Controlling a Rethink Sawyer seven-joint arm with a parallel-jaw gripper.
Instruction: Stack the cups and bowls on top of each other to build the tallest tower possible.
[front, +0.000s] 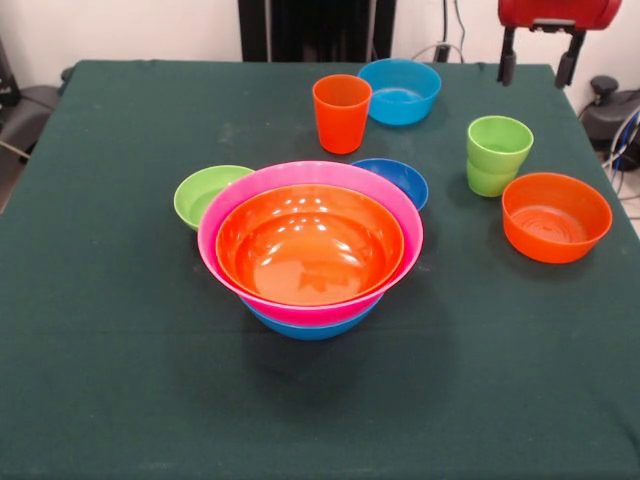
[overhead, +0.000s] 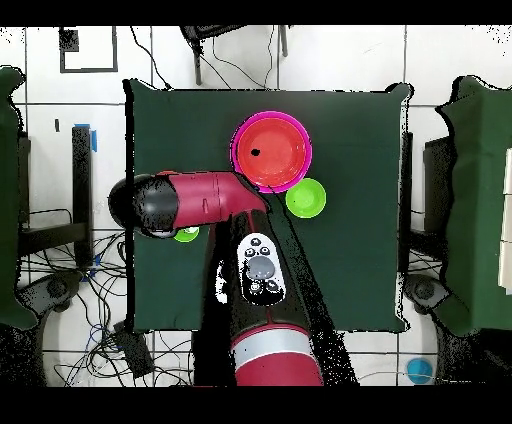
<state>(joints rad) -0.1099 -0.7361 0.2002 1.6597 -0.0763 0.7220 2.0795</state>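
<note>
The tower (front: 310, 250) stands mid-table: a large blue bowl at the bottom, a pink bowl in it, and a large orange bowl (front: 310, 240) on top. It also shows in the overhead view (overhead: 271, 152). An orange cup (front: 341, 112) stands upright behind it. Two lime green cups (front: 497, 155) sit nested, one in the other, at the right. My gripper (front: 540, 58) hangs open and empty above the table's right side, between the green cups and the smaller orange bowl. In the overhead view my arm (overhead: 200, 200) hides it.
A small lime green bowl (front: 205, 193) touches the tower's left side and shows in the overhead view (overhead: 306, 198). A dark blue bowl (front: 398, 178) sits behind the tower's right. A light blue bowl (front: 400, 90) is far back. A smaller orange bowl (front: 556, 216) is at the right.
</note>
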